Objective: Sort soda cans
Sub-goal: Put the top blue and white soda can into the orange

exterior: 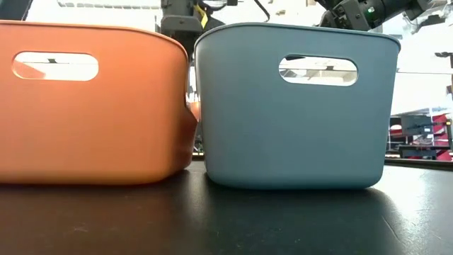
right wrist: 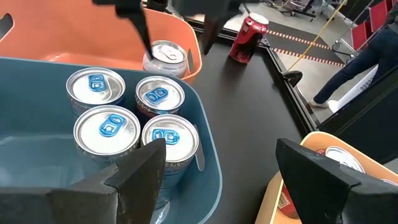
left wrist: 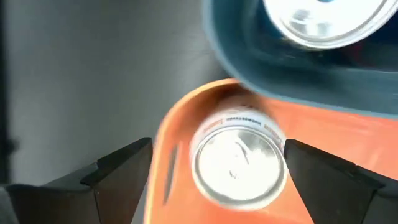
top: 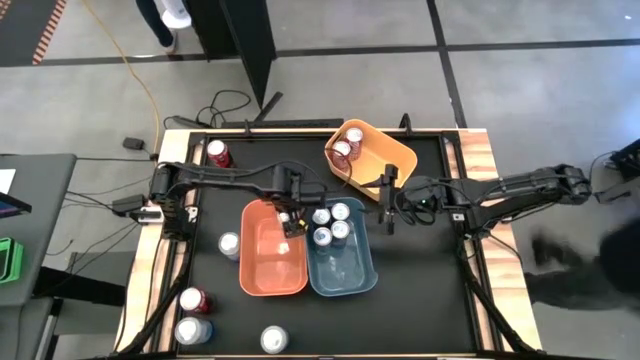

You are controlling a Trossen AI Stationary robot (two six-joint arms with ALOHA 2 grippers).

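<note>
A silver-topped, white-bodied soda can [left wrist: 239,165] stands upright in the far right corner of the orange bin [top: 262,262]. My left gripper [top: 290,218] hangs above it, pointing down and open. Its fingers [right wrist: 142,28] stand to either side of the can's top [right wrist: 165,55], clear of it. Several blue-tabbed soda cans [right wrist: 130,112] stand at the far end of the blue bin [top: 345,272]. Red cans [top: 343,152] stand in the yellow bin [top: 392,150]. My right gripper [top: 388,205] waits open and empty beyond the blue bin's far right corner.
Loose cans stand on the black table: a red one [top: 218,152] at the far left, a silver one [top: 230,245] left of the orange bin, and three near the front left [top: 192,300] [top: 190,330] [top: 273,340]. The orange and blue bins stand side by side [exterior: 191,106].
</note>
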